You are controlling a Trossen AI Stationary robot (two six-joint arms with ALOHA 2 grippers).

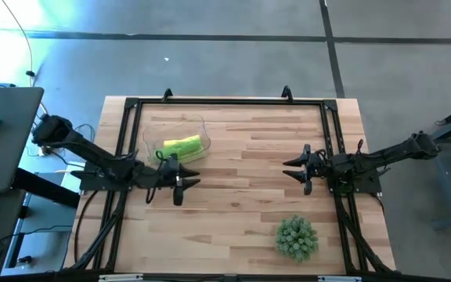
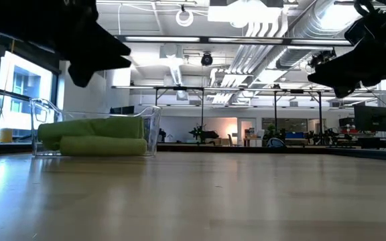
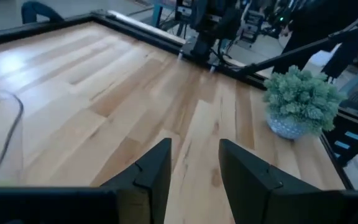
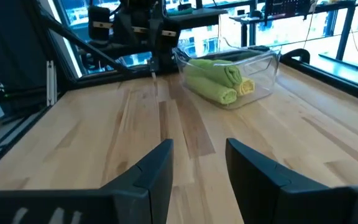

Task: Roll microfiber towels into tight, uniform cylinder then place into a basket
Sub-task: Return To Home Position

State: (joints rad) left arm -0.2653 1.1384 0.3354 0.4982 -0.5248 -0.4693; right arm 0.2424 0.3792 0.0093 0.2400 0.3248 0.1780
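The clear basket stands on the wooden table at the far left. Rolled microfiber towels lie in it in a pile: two lime green rolls and a yellow one behind them. In the low view the front green roll rests on the basket's floor. My left gripper hovers open just on the near side of the basket, with nothing between its fingers. My right gripper hangs open over the table's right part, pointing toward the basket, also with nothing in it.
A spiky green plant in a small pot stands near the front edge on the right. A black frame runs around the table's far edge and sides. Bare wood lies between the two grippers.
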